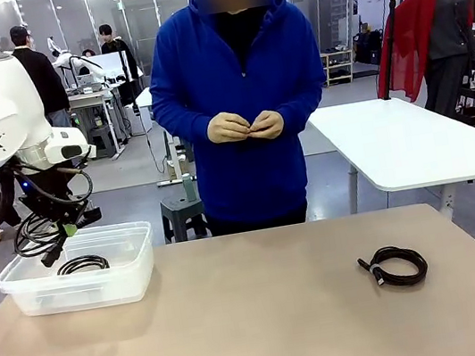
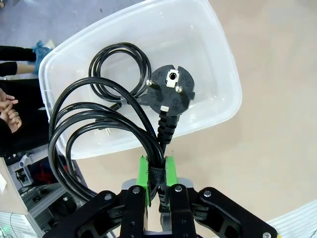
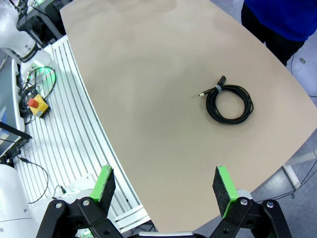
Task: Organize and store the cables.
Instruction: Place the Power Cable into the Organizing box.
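Left gripper [image 2: 157, 172] clamped on coiled power cable [image 2: 169, 94] above bin [image 2: 220, 62]; right gripper [image 3: 163, 177] spread wide, empty, over table [image 3: 148, 74].

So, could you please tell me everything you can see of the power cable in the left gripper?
The power cable is thick and glossy black, coiled in several loops bound by a black strap. Its chunky round plug faces the wrist camera. The left gripper is shut on the strapped part, holding the coil in the air above the clear plastic bin.
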